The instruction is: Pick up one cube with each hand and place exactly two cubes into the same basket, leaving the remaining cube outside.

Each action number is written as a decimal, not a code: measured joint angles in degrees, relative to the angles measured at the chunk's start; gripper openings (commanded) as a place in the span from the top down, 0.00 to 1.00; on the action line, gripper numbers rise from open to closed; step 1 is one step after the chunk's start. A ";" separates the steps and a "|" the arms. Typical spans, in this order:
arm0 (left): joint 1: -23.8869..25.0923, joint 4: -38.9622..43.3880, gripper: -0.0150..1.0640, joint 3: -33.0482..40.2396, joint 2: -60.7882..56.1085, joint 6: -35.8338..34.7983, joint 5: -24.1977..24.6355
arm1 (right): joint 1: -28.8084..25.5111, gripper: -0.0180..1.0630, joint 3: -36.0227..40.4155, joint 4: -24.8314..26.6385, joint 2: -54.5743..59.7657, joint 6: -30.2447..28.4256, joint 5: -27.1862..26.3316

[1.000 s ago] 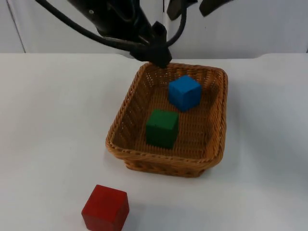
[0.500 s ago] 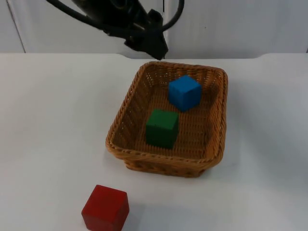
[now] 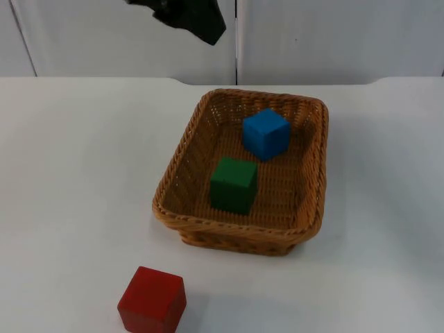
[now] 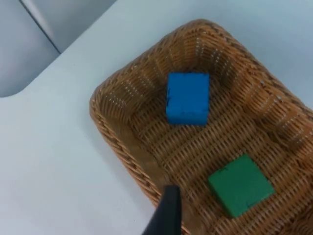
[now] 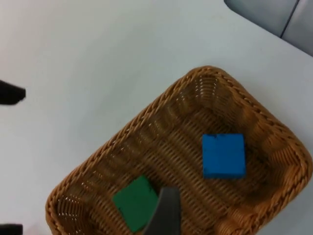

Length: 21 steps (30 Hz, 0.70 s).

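I see no brand, label or writing anywhere: cubes, basket and wall are all unmarked.

Surface: plain white table top (image 3: 76,173), matte, ending at a grey partition wall (image 3: 333,35) along the upper edge of the top view. A vertical seam splits the wall panels near upper centre.

The wicker basket (image 3: 173,191) sits right of centre in the top view, rectangular, brown weave, flat on the table. Inside it: the blue cube (image 3: 266,134) toward the far end, the green cube (image 3: 234,184) nearer the front wall. The two are close but apart, with a strip of weave between them. Both rest on the basket floor.

The red cube (image 3: 152,300) is outside the basket, on the table at lower left of the top view, well apart from the basket's front rim.

The left gripper (image 3: 201,21) hangs high at the upper edge of the top view, left of the wall seam, above the table on the basket's left side. I can't tell how far its fingers are spread; nothing visible in its grasp. Its wrist view looks down on the basket (image 4: 117,132), blue cube (image 4: 188,98) and green cube (image 4: 240,185).

The right wrist view also looks down on the basket (image 5: 98,161), blue cube (image 5: 223,155) and green cube (image 5: 134,201); I can't tell that pincer's opening either.
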 measured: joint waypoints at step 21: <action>0.00 -0.80 0.27 4.07 -5.88 -2.07 4.53 | 0.00 0.31 32.45 0.11 -22.33 -0.23 -15.84</action>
